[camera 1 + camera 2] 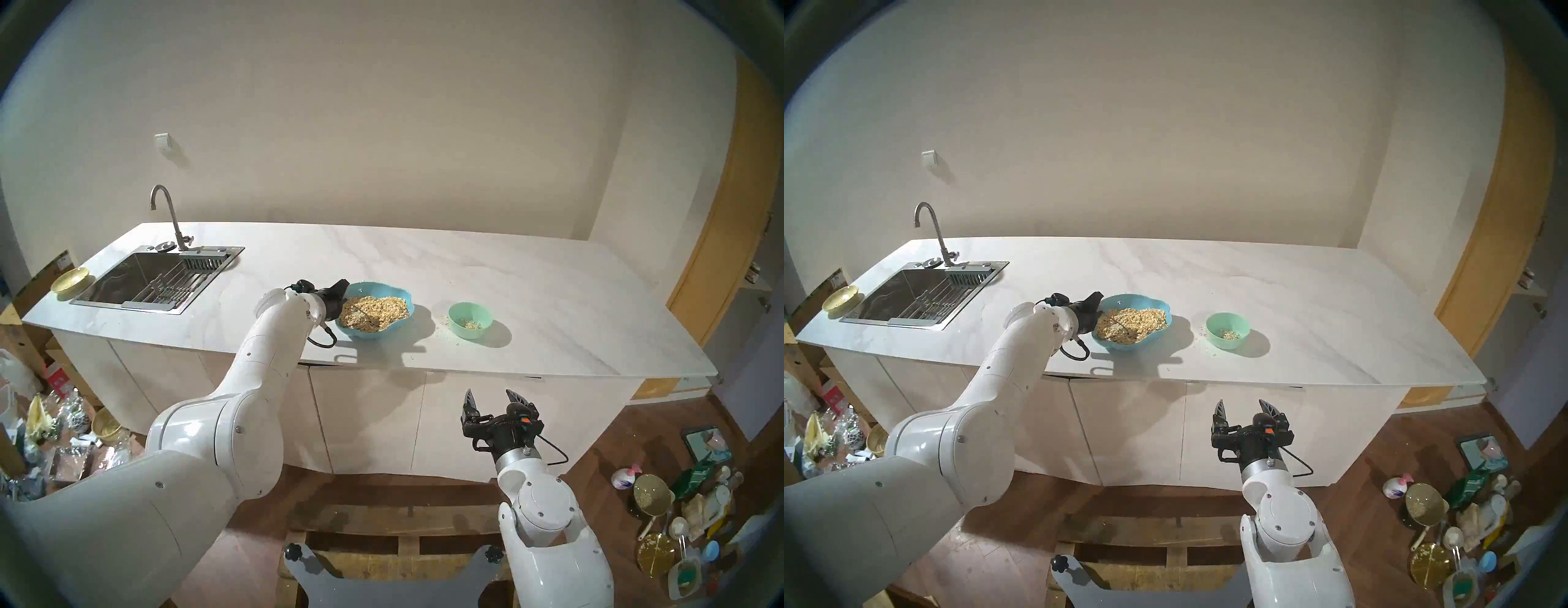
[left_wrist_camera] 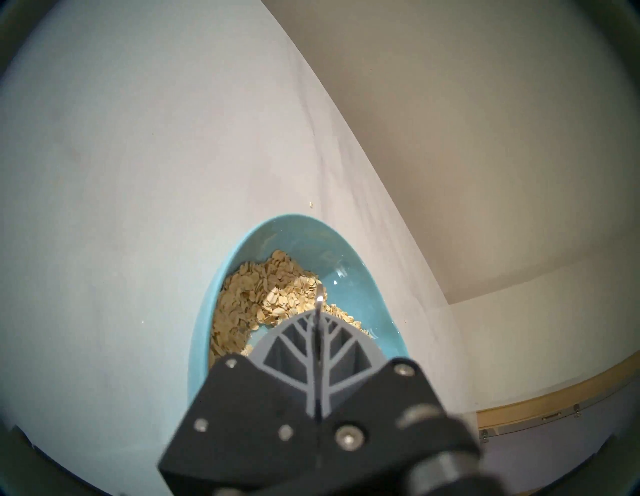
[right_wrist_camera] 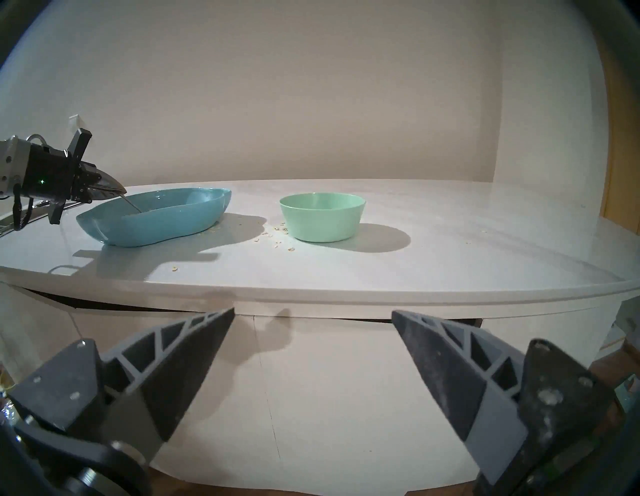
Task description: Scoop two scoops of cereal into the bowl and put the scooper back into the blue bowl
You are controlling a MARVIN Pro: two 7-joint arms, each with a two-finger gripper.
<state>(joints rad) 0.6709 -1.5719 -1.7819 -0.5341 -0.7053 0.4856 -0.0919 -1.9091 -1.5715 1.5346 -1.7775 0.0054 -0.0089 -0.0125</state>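
Note:
The blue bowl [image 1: 365, 333] with a scalloped rim sits mid-counter, holding a heap of cereal [image 1: 384, 309]. My left gripper [image 1: 343, 300] hovers over its left rim, shut on the handle of the scooper [image 1: 361, 314]. The thin silver scooper [image 2: 319, 300] slants down into the flakes [image 2: 263, 294], and its head is hidden in them. The small mint-green bowl [image 1: 470, 336] stands to the right with a few flakes at its bottom. My right gripper [image 1: 490, 392] is open and empty, below the counter's front edge, facing both bowls [image 3: 322, 221].
Loose flakes [image 1: 443, 320] lie scattered on the counter between the two bowls. A sink [image 1: 140, 280] with a tap [image 1: 169, 216] and a yellow-green dish [image 1: 70, 280] are at the far left. Clutter covers the floor on both sides.

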